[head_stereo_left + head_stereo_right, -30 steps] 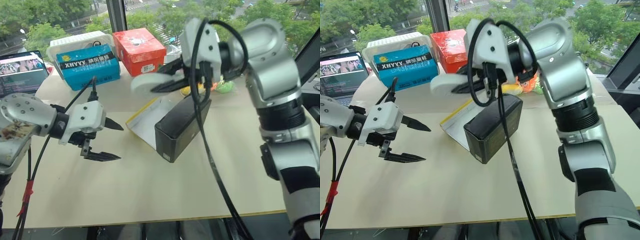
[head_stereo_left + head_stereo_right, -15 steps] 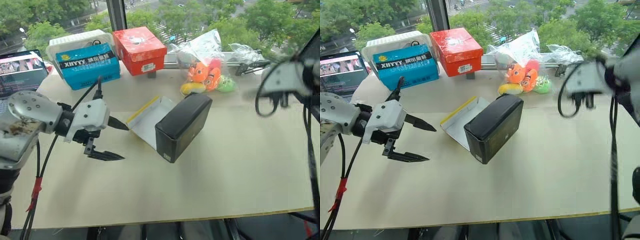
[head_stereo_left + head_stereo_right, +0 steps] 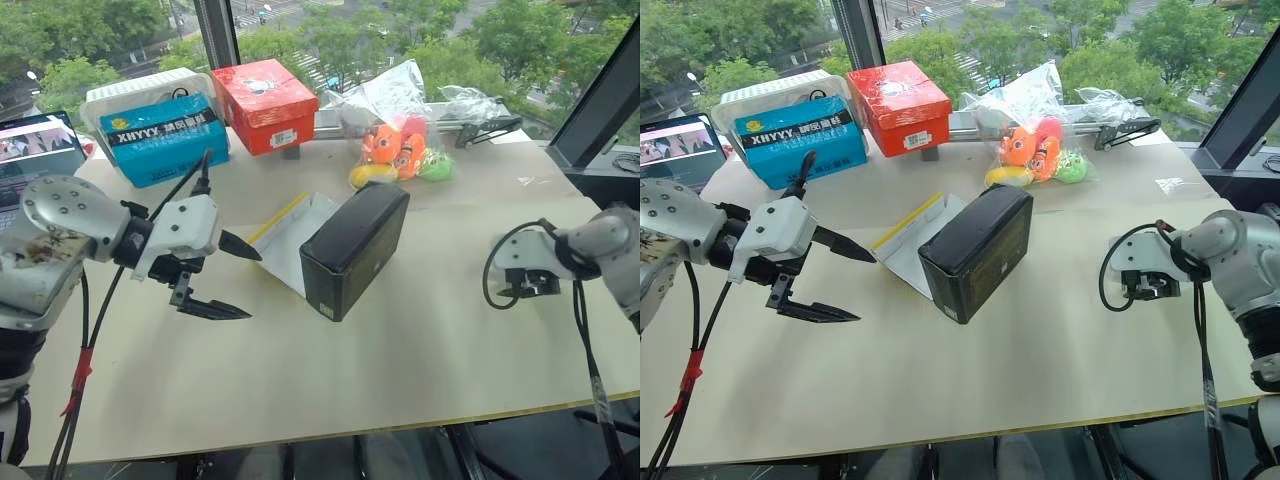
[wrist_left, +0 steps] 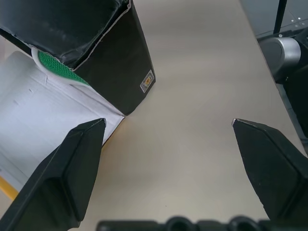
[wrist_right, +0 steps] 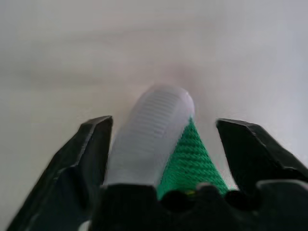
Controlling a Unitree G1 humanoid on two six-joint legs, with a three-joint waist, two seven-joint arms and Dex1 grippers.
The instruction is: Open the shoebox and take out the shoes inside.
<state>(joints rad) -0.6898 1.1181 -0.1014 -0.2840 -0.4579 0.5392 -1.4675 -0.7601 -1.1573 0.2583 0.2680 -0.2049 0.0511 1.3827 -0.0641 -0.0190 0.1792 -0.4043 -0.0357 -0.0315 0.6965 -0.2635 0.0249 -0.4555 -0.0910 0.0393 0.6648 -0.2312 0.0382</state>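
Note:
The shoebox [image 3: 355, 245] lies tipped on its side at mid-table, black sides up, its lid [image 3: 290, 235] folded flat with the white inside showing and a yellow edge. One green shoe [image 4: 57, 67] with a white sole peeks out of the box mouth. My left gripper [image 3: 252, 285] hovers open just left of the lid, nothing between its fingers. My right gripper [image 3: 525, 280] points down at the table's right side. In the right wrist view the other green shoe [image 5: 185, 159], white sole turned sideways, lies between its spread fingers [image 5: 94, 144], with a gap on one side.
At the back stand a blue box [image 3: 165, 135] in front of a white bin, a red-orange box [image 3: 265, 100] and a clear bag of orange and yellow plush toys [image 3: 400, 140]. A laptop [image 3: 35, 150] sits at the far left. Bare tabletop [image 3: 420, 340] lies between box and right gripper.
My right arm has swung from above the shoebox out to the right and down to the table, carrying the shoe; its fingers now stand apart. The left gripper has stayed put.

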